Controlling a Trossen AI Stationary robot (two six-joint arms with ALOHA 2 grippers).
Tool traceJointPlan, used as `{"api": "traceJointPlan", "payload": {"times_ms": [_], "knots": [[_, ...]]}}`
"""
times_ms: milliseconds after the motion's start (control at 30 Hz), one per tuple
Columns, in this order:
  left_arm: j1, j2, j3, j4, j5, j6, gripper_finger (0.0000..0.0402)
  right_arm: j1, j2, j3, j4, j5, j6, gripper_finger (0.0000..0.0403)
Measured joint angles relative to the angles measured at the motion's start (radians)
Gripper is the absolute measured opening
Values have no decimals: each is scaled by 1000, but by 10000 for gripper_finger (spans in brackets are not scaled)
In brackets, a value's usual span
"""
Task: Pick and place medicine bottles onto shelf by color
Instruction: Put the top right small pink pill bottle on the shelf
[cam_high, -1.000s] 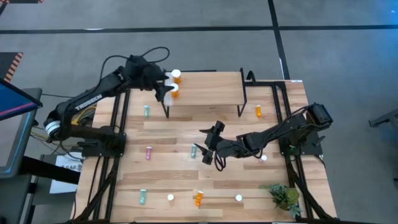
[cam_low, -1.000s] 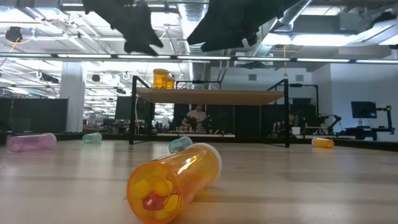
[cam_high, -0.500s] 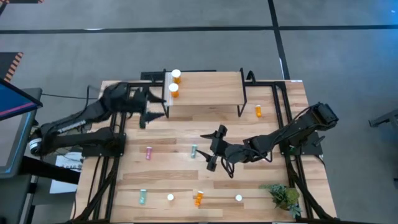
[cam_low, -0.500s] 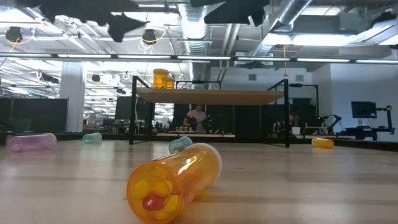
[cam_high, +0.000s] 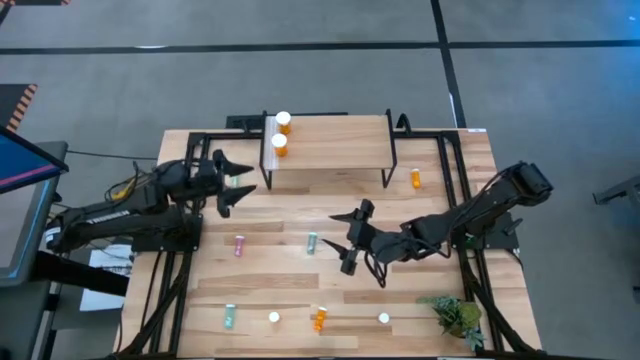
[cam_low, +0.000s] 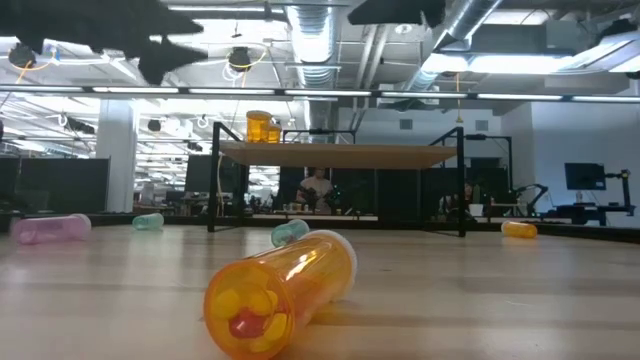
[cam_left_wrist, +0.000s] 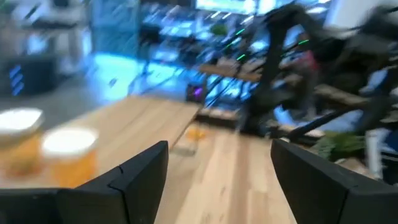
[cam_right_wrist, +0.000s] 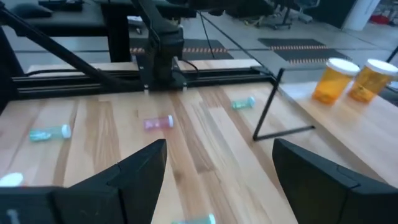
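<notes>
Fingers of my left gripper (cam_high: 234, 178) stand spread wide with nothing between them, hanging in the left-centre of the overhead frame, just left of the small light-wood shelf on thin black legs (cam_high: 330, 150). My right gripper (cam_high: 352, 236) is also wide open and empty, sitting near the frame's middle, just right of a teal-green white-capped bottle (cam_high: 312, 242) lying on the tabletop. Two wide orange bottles with big white lids (cam_high: 281, 133) stand together at the shelf's upper-left corner. A small orange bottle (cam_high: 416, 179) lies right of the shelf, a pink one (cam_high: 239, 245) lies left of centre, and along the lower part of the frame lie another teal bottle (cam_high: 229, 317), a white-capped one seen end-on (cam_high: 274, 318), an orange one (cam_high: 320, 319) and one more white cap (cam_high: 383, 318). A small green plant (cam_high: 458, 316) sits at the lower right. In the table-level picture, a fat orange bottle (cam_low: 278, 292) lies on its side in the foreground.
</notes>
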Motion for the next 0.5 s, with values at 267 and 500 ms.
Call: {"api": "traceJointPlan", "payload": {"times_ms": [267, 500], "knots": [[-1, 91, 80, -229, -201, 5, 270, 31, 9, 0, -208, 2, 186, 310], [-29, 129, 83, -142, -61, 69, 270, 69, -11, -1, -429, -2, 391, 290]]}}
